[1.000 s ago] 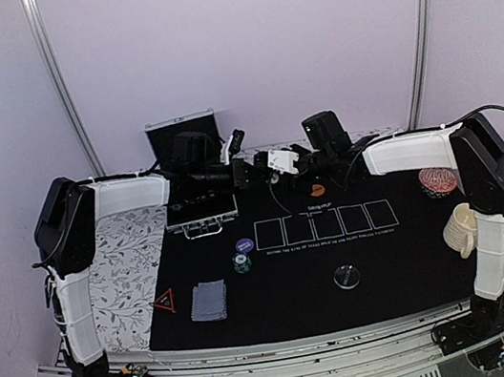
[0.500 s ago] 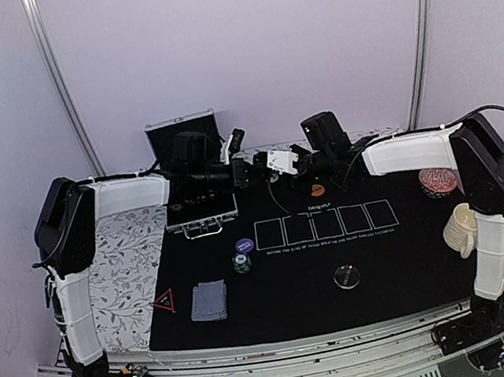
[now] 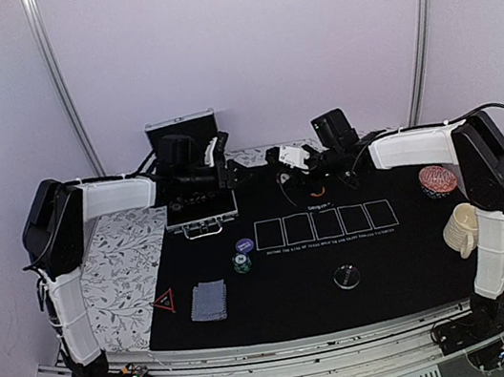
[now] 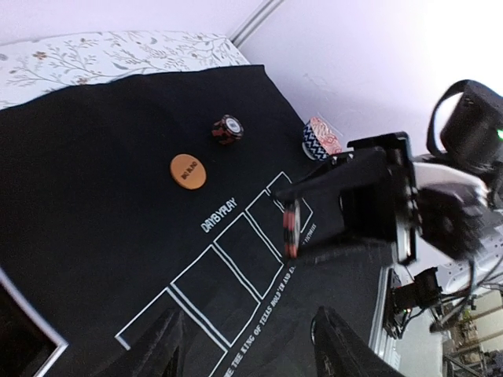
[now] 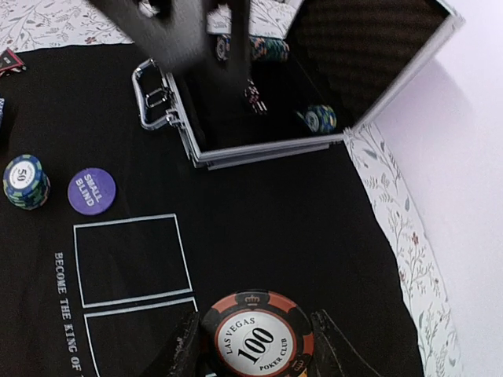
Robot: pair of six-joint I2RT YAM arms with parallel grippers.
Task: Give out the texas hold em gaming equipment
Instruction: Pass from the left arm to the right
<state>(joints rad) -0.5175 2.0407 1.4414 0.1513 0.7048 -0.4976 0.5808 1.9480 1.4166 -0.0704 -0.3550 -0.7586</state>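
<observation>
Going left to right in the overhead view: the small red triangle marker [image 3: 164,302] and the little stack of grey-blue patterned playing cards [image 3: 209,300] are sitting lower left, at the edge of the black mat [image 3: 409,259]. Just right of them, the short stack of green poker chips [image 3: 241,263] and the purple round small-blind disc [image 3: 244,245] are lying side by side.

The open silver metal case [image 3: 200,212] is sitting upper left of centre. The left claw [image 4: 247,349] is hanging by its right side, fingers spread with nothing between them.

Upper centre, the right claw [image 5: 257,349] is pinching a red-and-black round poker chip marked 100 [image 5: 257,334] by its rim, and it looks lifted off the surface. I can't tell if it's one chip or a few stacked.

Under it, the orange round disc [image 4: 188,170] and a small red-and-black chip stack [image 4: 227,129] are lying on the mat. The clear round disc [image 3: 347,276] is sitting lower centre.

My guess on handling: chips are light, hard and slick-edged, so a rim pinch could let one pivot or squirt out, and a stack could shear apart. Gripping square across the full width seems safest. The cards are thin and flat, so I'd be taking them by their edges.
</observation>
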